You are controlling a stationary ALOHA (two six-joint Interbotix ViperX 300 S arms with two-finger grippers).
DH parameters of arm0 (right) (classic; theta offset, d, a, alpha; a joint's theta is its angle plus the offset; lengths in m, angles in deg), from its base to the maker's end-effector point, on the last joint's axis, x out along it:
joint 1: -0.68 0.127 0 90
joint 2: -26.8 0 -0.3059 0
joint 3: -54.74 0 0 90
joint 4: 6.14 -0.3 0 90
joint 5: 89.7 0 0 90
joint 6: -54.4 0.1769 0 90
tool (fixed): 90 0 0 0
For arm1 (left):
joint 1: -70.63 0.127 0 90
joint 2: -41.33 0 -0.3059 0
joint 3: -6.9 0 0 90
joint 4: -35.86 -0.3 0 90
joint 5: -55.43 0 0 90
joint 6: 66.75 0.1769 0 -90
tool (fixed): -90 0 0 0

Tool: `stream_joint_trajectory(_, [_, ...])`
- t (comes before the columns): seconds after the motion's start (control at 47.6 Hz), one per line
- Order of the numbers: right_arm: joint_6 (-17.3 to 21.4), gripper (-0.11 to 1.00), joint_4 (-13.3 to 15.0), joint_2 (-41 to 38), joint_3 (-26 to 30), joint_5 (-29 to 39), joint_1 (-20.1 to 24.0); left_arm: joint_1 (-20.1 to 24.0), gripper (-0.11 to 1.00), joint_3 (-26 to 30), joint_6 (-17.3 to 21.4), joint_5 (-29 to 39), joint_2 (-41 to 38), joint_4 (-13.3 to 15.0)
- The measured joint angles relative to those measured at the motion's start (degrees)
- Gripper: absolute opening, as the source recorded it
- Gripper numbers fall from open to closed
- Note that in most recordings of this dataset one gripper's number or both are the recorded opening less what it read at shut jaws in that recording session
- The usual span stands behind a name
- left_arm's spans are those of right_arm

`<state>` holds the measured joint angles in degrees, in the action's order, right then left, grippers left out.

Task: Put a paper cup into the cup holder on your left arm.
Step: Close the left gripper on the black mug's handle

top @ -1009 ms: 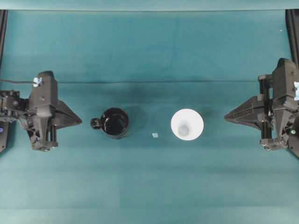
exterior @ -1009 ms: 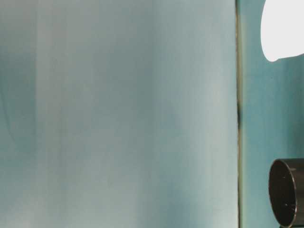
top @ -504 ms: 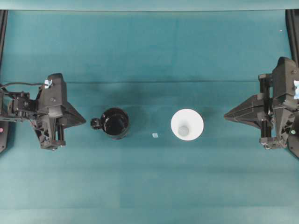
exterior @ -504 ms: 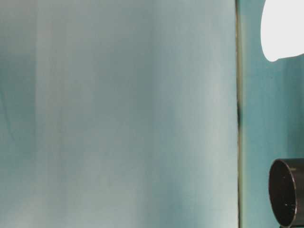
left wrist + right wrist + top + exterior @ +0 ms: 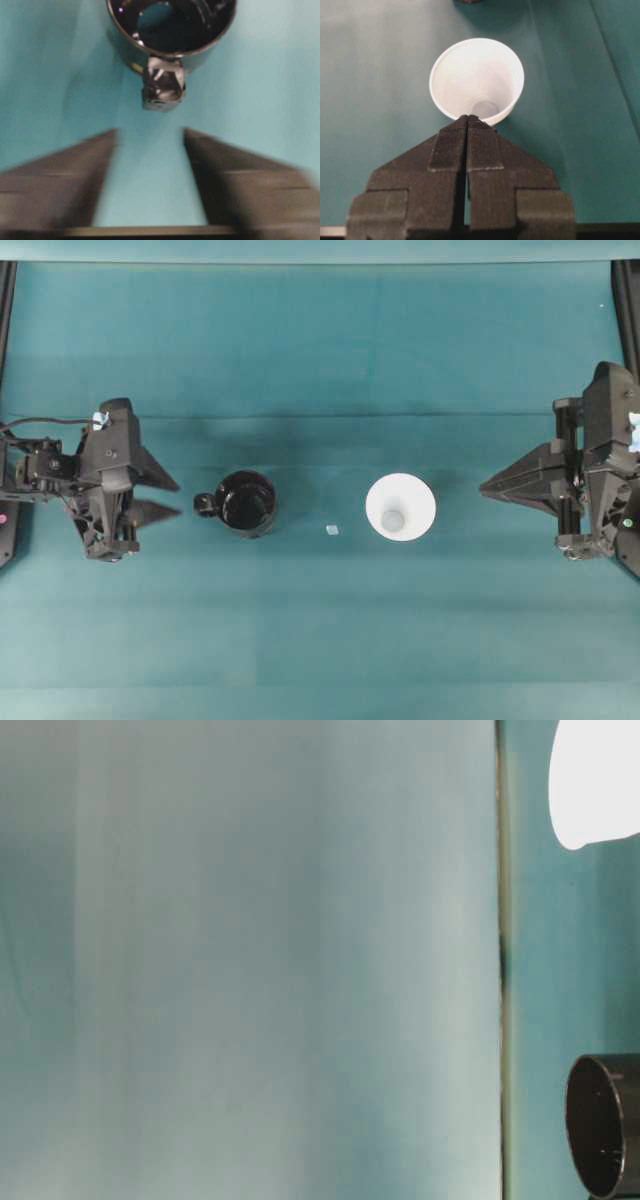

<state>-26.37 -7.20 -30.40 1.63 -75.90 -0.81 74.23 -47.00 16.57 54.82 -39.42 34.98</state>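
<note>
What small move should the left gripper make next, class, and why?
Probably ease the left gripper forward to the cup holder. Its jaws stand open, in line with the holder's handle but short of it. The paper cup stands apart, untouched, and the right gripper is shut.

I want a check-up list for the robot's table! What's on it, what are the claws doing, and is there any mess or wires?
Surface: teal cloth covers the table, faint creases.
Job's things: white paper cup stands upright, empty, right of middle; black cup holder stands left of middle, empty, its handle towards the left gripper. They stand apart.
Clutter: one small pale scrap lies between them.
Grippers: left gripper open, holding nothing, short of the handle; right gripper shut, empty, short of the cup.
Cables: a thin cable by the left arm.
Surroundings: dark frame posts at the side edges.
</note>
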Motion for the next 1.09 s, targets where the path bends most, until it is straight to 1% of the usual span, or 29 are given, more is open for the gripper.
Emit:
stream_joint_trajectory(0.042, [0.1, -0.02, 0.0, 0.0, 0.0, 0.0, 0.0, -0.1, 0.90, -0.1, 0.0, -0.1, -0.4, 0.0])
stream_joint_trajectory(0.084, [0.0, -0.02, -0.1, 0.0, 0.0, 0.3, -0.1, -0.1, 0.94, -0.1, 0.0, -0.2, -0.8, 0.0])
stream_joint_trajectory(0.189, [0.0, -0.02, 0.0, -0.1, 0.0, 1.1, -0.1, -0.3, 0.89, -0.1, 0.0, -1.0, -1.9, 0.1])
stream_joint_trajectory(0.357, [0.1, -0.02, 0.0, 0.0, 0.0, 1.8, -0.1, -0.4, 0.90, 0.6, 0.0, -5.6, -4.4, 0.0])
stream_joint_trajectory(0.462, [0.1, -0.02, -0.1, -0.1, 0.0, 1.8, -0.1, -0.4, 0.90, 1.8, 0.0, -7.0, -6.3, 0.0])
stream_joint_trajectory(0.693, [0.1, -0.02, -0.1, 0.0, 0.0, 1.8, -0.1, -1.1, 0.90, 4.4, 0.0, -7.5, -10.5, 0.1])
stream_joint_trajectory(1.093, [0.0, -0.02, -0.1, -0.1, 0.0, 1.9, -0.1, -1.2, 0.90, 4.2, 0.0, -7.5, -10.7, 0.0])
